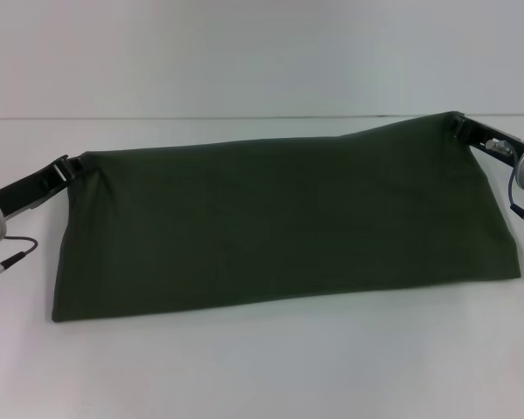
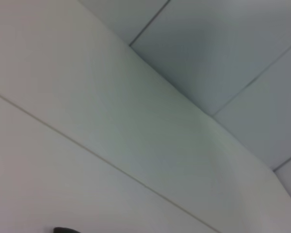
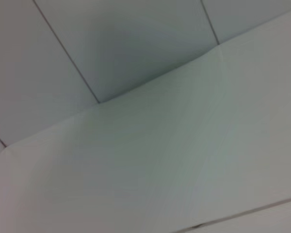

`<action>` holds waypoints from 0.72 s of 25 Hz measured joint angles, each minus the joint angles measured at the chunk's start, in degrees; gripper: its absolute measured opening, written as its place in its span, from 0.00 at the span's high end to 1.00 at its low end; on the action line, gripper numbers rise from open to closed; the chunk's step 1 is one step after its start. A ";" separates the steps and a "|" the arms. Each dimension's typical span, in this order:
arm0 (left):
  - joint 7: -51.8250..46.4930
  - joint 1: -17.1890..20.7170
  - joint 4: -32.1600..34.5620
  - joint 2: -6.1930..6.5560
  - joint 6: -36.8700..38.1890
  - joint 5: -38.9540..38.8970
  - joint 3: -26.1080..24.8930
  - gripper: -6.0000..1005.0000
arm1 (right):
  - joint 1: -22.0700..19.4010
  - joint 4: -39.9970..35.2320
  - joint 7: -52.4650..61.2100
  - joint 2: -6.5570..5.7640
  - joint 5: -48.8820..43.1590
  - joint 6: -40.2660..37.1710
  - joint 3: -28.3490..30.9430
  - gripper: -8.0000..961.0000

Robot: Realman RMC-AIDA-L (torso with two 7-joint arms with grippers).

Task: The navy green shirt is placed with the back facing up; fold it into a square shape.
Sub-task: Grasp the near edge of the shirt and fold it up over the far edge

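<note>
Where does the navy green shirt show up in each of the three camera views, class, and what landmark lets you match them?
Head view: the navy green shirt spans the middle, its far corners lifted by the left claw and right claw.
Left wrist view: not in it, unless the dark sliver at one edge is the shirt; cannot tell.
Right wrist view: not in it.
Shared landmark: the white table, with its thin seam line.

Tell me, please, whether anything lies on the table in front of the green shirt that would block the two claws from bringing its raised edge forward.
Nothing visible does. The left claw and right claw each hold a far corner of the navy green shirt, lifted off the table. The surface in front of the shirt's near edge shows no other object.
</note>
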 joint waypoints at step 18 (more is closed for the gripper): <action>6.00 -1.18 -0.42 -3.04 -7.26 -6.64 0.10 0.84 | 1.92 2.98 -9.98 0.24 8.87 2.84 0.11 0.89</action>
